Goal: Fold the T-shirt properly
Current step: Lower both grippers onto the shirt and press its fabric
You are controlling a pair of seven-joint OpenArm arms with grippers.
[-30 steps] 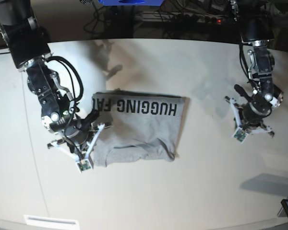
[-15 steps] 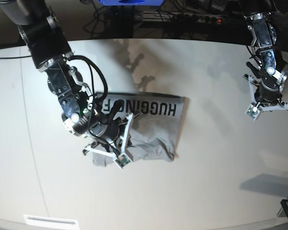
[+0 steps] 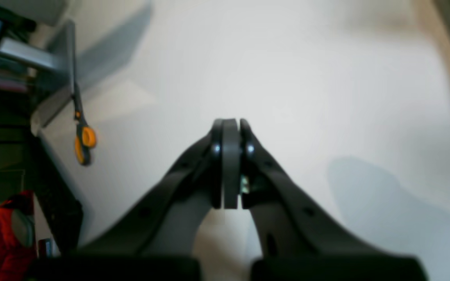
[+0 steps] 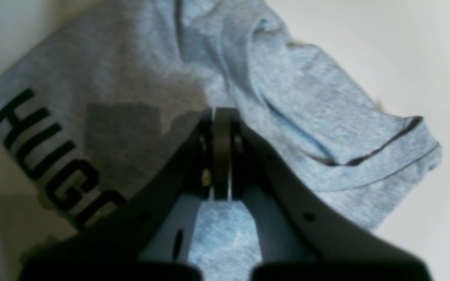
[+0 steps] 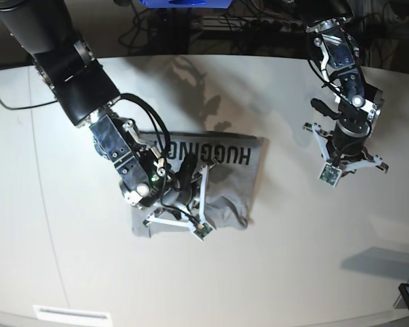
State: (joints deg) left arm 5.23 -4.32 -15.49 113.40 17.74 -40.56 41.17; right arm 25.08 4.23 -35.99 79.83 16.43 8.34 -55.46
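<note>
1. The T-shirt point(image 5: 221, 180) lies folded on the desk point(image 5: 293, 259), left of centre in the base view, lettered band along its 12 o'clock edge.
2. The right hand point(image 5: 180, 204) is over the shirt's lower middle, jaws pressed together. The right wrist view shows grey cloth spreading from 9 through 12 to 3 o'clock around the tips; whether they touch the fabric cannot be told.
3. The left hand point(image 5: 344, 153) is well apart from the shirt, at its 3 o'clock, over bare desk, jaws together and gripping nothing.
4. Orange-handled scissors point(image 3: 82, 142) lie at 9 o'clock in the left wrist view.
</note>
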